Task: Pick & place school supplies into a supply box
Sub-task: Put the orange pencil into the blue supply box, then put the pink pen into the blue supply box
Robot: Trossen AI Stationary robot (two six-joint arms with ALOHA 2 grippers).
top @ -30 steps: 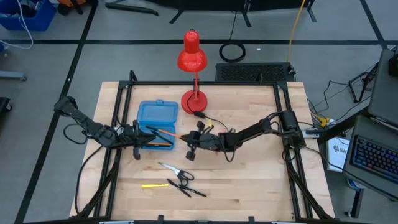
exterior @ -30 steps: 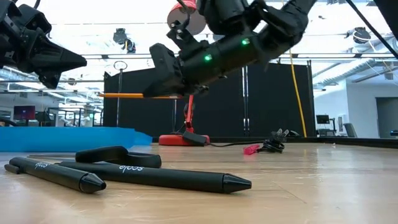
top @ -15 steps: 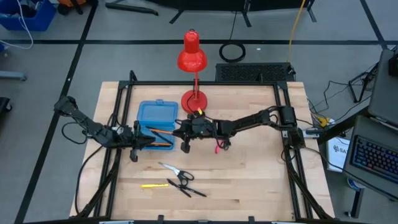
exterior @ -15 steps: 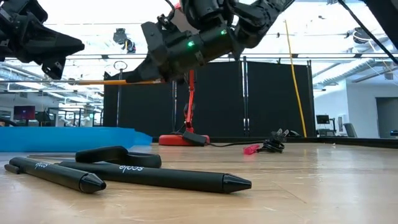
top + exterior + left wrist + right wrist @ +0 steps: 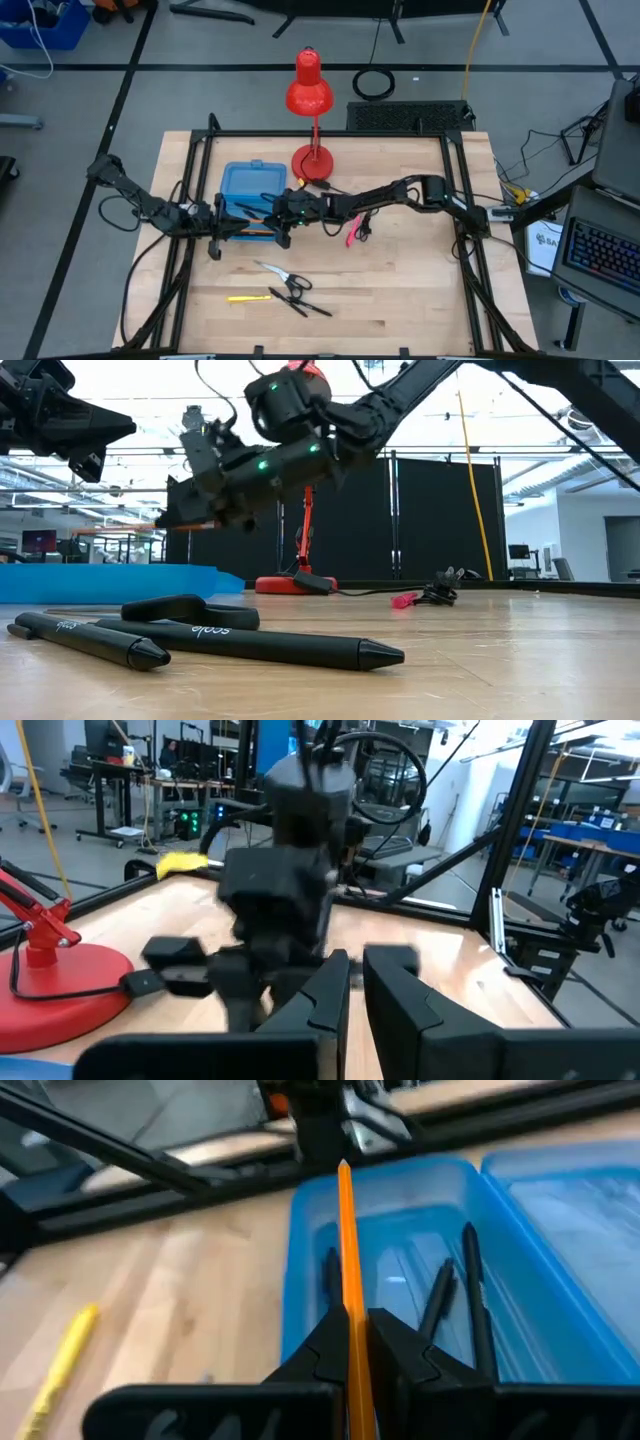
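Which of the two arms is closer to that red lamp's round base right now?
The right. Its end effector, shut on an orange pencil, sits just in front of the lamp base, over the blue box. The left end effector waits farther off, at the box's other side.

My dark right gripper (image 5: 352, 1342) holds an orange pencil (image 5: 347, 1250) over the see-through blue pencil case (image 5: 300, 1230) with black pens (image 5: 477, 1310) inside, near a yellow pencil (image 5: 62, 1362).
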